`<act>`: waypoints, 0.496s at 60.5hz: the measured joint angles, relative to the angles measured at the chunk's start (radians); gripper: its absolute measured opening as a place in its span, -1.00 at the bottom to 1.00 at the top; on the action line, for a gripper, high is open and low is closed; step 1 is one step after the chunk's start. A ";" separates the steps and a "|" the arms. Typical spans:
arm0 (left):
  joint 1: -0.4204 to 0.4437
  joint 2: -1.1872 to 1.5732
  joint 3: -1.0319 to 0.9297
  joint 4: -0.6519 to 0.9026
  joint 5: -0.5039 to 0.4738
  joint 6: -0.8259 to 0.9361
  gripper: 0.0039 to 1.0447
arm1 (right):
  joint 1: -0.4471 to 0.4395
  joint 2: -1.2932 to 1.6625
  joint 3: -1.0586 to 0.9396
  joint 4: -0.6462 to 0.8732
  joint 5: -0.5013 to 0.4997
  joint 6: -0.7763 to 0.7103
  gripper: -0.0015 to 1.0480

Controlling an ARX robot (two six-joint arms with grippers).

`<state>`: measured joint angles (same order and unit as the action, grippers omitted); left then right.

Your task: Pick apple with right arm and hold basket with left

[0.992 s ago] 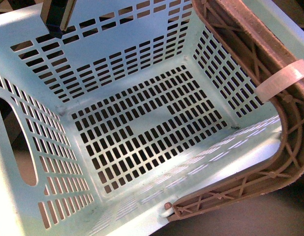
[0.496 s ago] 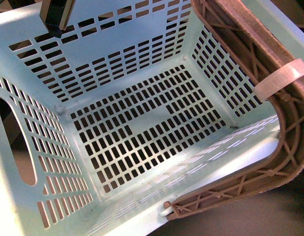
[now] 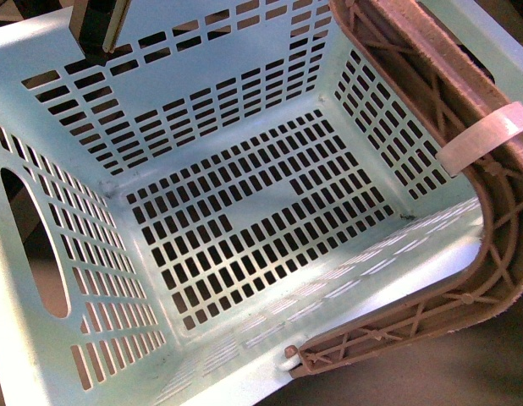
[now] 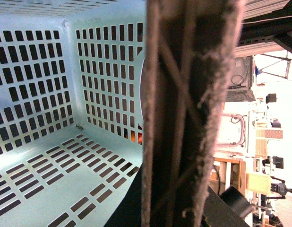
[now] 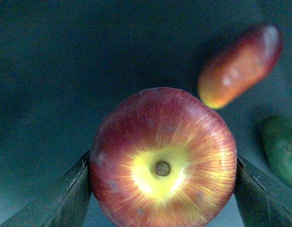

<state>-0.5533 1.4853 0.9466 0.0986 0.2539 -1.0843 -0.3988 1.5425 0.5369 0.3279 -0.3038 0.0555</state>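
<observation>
**Jaws, right:** clamped on the apple (image 5: 162, 161). The right gripper (image 5: 161, 165) has one dark finger (image 5: 61, 198) pressed to each flank of the fruit.

**Jaws, left:** the left gripper (image 4: 176, 215) shows only as dark parts on either side of the swing handle (image 4: 193, 94). They lie close against it on both sides, closed on it.

**Item 1, apple:** round and red, with yellow streaks fanning out from a yellow hollow that has a brown dot at its centre. The hollow faces the right wrist camera. A dark, blurred surface lies behind the apple. Whether the fruit rests on it or hangs clear cannot be told.

**Item 2, basket (image 3: 236, 63):** light turquoise, with slotted walls and floor. It fills the front view, tilted with its opening towards the camera.
- An oval hand hole (image 3: 33, 245) is cut in the wall at the left.
- The handle is brownish and ribbed. It runs along the right-hand rim and curves round the near corner.
- A white band (image 3: 486, 135) crosses the handle.

**Item 3, elongated red-orange fruit (image 5: 240, 66):** blurred, near the apple but apart from it.

**Item 4, green object (image 5: 280, 146):** cut off by the frame edge, kind not discernible.

**Item 5, dark object (image 3: 101, 30):** beyond the basket's far rim at the upper left of the front view, unidentified.
</observation>
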 joint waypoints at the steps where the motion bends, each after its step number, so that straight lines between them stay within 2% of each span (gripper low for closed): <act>1: 0.000 0.000 0.000 0.000 0.000 0.000 -0.88 | 0.019 -0.042 0.004 -0.015 0.000 0.014 0.39; 4: 0.000 0.000 0.000 0.000 0.000 0.000 -0.88 | 0.052 -0.103 0.013 -0.035 0.001 0.039 0.39; 10: 0.000 0.000 0.000 0.000 0.000 0.000 -0.88 | 0.172 -0.249 0.039 -0.072 0.031 0.113 0.39; 14: 0.000 0.000 0.000 0.000 -0.001 0.000 -0.88 | 0.283 -0.318 0.054 -0.081 0.065 0.162 0.38; 23: 0.000 0.000 0.000 0.000 0.000 0.000 -0.88 | 0.529 -0.340 0.065 -0.074 0.166 0.217 0.37; 30: 0.000 0.000 0.000 0.000 0.000 0.000 -0.88 | 0.645 -0.315 0.065 -0.062 0.222 0.219 0.37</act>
<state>-0.5533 1.4853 0.9466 0.0986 0.2535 -1.0843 0.2466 1.2278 0.6018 0.2657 -0.0818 0.2745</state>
